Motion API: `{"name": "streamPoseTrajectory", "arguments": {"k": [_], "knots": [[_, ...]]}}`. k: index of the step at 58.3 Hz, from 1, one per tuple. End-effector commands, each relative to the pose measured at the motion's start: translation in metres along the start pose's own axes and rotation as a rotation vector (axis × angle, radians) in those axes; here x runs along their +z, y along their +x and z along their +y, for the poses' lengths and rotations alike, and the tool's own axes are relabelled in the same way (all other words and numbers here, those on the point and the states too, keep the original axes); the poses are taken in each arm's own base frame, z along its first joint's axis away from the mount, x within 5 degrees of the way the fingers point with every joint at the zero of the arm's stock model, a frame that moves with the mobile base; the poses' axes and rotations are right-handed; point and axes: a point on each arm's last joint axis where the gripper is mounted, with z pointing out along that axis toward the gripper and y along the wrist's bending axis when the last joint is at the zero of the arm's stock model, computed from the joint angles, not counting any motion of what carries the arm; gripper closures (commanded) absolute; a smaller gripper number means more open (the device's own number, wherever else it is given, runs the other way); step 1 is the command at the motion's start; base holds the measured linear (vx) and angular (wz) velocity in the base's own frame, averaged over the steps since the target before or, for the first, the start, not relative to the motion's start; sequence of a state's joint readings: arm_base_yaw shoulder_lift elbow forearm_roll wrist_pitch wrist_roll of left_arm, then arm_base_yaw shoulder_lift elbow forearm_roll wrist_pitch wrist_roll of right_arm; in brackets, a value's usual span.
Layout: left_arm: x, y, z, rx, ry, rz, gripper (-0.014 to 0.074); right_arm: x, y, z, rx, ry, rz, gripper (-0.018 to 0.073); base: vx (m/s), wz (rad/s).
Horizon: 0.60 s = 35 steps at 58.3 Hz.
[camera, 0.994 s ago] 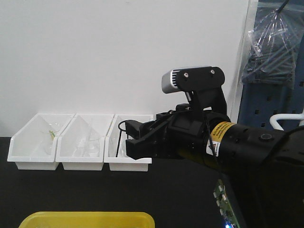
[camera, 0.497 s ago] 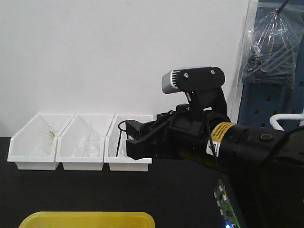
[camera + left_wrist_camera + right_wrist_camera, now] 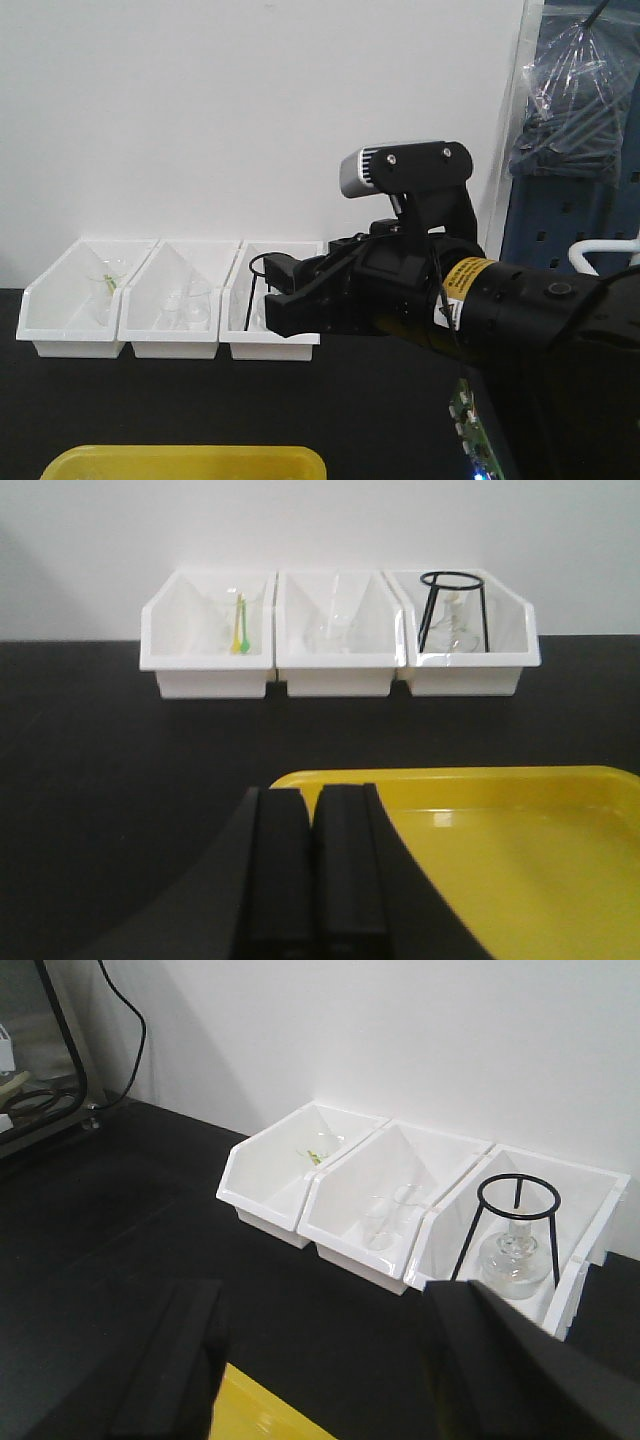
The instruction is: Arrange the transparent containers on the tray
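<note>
Hovering near white bins (image 3: 400, 1220) | right jaws wide, empty | left jaws closed, empty | tray (image 3: 520, 850) bare

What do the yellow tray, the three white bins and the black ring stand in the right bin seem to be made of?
The yellow tray looks like glossy moulded plastic: light reflects on its smooth floor and rounded rim. The white bins seem to be slightly shiny, thin plastic with soft moulded edges. The black ring stand is probably dark-coated metal wire, since its legs are very thin and straight.
</note>
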State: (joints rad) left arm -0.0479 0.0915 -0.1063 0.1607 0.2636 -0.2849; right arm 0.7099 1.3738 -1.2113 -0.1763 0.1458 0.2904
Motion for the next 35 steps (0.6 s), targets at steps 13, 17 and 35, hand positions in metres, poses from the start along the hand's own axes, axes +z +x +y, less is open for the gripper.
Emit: {"name": "streamPoseTrajectory", "arguments": {"k": [13, 17, 35], "knots": [[0.003, 0.031, 0.006, -0.039, -0.032, -0.166, 0.0603, -0.015, -0.027, 0.004, -0.025, -0.028, -0.15, 0.0074, 0.0, 0.0], [0.003, 0.031, 0.006, -0.013, -0.035, -0.163, 0.0603, -0.014, -0.026, 0.003, -0.025, -0.027, -0.144, 0.0074, 0.0, 0.0], [0.003, 0.031, 0.006, 0.008, -0.038, -0.164, 0.0603, -0.012, -0.024, 0.003, -0.025, -0.026, -0.137, 0.0074, 0.0, 0.0]]}}
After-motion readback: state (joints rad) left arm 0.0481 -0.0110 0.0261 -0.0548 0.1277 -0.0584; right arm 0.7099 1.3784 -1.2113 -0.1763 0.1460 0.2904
